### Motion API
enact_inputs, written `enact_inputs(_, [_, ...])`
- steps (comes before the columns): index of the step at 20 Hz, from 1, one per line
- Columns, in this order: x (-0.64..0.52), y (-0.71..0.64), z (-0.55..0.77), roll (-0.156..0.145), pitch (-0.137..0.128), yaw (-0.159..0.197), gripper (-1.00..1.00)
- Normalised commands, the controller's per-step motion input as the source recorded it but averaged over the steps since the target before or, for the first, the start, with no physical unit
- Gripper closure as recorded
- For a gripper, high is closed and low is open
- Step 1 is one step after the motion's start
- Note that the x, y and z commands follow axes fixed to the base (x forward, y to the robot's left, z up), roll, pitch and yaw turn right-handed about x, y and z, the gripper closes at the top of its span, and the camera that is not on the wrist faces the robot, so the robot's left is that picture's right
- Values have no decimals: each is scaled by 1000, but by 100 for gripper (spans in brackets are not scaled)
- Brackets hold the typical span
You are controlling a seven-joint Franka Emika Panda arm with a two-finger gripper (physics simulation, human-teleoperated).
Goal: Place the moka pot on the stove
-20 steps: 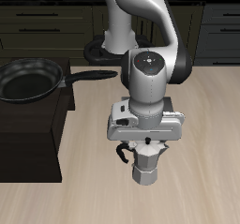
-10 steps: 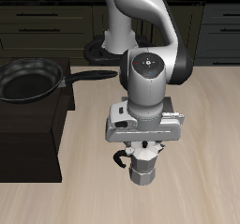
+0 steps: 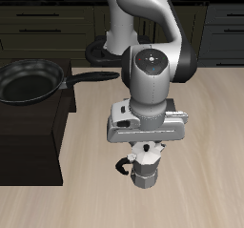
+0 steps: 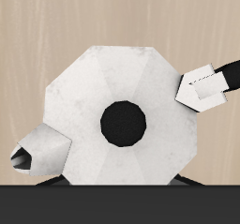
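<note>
The moka pot (image 3: 145, 173) stands upright on the wooden table, silver and faceted, its black handle (image 3: 124, 163) sticking out to one side. My gripper (image 3: 145, 157) hangs straight above it, open, with the pot's lid showing just below the hand. The wrist view looks straight down on the moka pot (image 4: 89, 92), showing its octagonal lid, the black knob (image 4: 123, 123), the handle (image 4: 214, 83) and the spout (image 4: 36, 155). The fingertips just show at the bottom, on both sides of the pot. The stove is out of view.
A black frying pan (image 3: 29, 82) rests on top of a big dark cabinet block (image 3: 29, 136) beside the pot, its handle (image 3: 95, 77) pointing toward my arm. Dark drawers line the back wall (image 3: 57, 22).
My gripper has risen slightly over the moka pot. The pot has shifted and turned a little on the table.
</note>
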Motion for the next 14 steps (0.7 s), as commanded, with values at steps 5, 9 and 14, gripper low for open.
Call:
enact_inputs(5, [-4, 45, 122, -2, -25, 15, 100])
enact_inputs(9, [-76, 168, 178, 25, -31, 10, 100])
enact_inputs(14, [-68, 64, 178, 6, -21, 0, 100])
